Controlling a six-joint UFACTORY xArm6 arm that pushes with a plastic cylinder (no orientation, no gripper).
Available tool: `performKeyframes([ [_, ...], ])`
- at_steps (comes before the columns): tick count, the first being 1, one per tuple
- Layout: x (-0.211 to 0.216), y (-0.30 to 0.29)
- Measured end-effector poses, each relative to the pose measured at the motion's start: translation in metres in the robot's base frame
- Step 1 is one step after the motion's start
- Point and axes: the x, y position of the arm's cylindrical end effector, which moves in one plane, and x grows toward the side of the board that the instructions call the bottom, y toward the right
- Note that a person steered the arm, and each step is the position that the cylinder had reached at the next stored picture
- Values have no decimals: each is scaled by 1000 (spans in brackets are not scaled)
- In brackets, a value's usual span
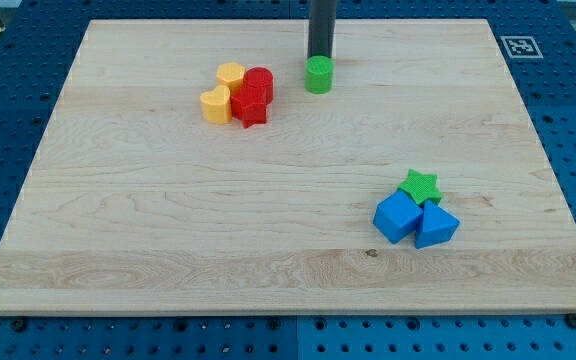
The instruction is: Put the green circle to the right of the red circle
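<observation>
Blocks sit in two clusters on the counter [168, 230], plus one loner.

Toward the top-left corner, though well in from both edges: two yellow blocks, one [230, 74] nearer the top edge, the other [216, 104] just below it, shapes hard to make out. Only the upper one presses against the left side of the red circle [259, 84]. A red star [251, 109] touches the circle's lower side. This packing matters: the red circle's left and bottom are blocked, its right side is free.

Near the middle of the top edge: green circle [318, 74], upright, apart from the red circle with bare wood between them. It already lies on the red circle's right, at about the same distance from the top edge. Judgement: the task looks close to done, or done, unless a tighter fit is wanted.

My tip [320, 57] stands just behind the green circle, on its top-edge side, touching or nearly so; cannot tell which. The tool is a plain rod with nothing to open or close, so it grips nothing. From that spot a push would drive the circle toward the bottom edge, not toward red.

Toward the bottom-right corner: green star [419, 185], with a blue cube [399, 216] and a blue wedge-like block [436, 226] touching it below. Well apart from the work, no bearing on it.
</observation>
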Motion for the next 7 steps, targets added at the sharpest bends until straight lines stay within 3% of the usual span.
performKeyframes([
  [1,3,-14],
  [2,32,-10],
  [7,59,2],
])
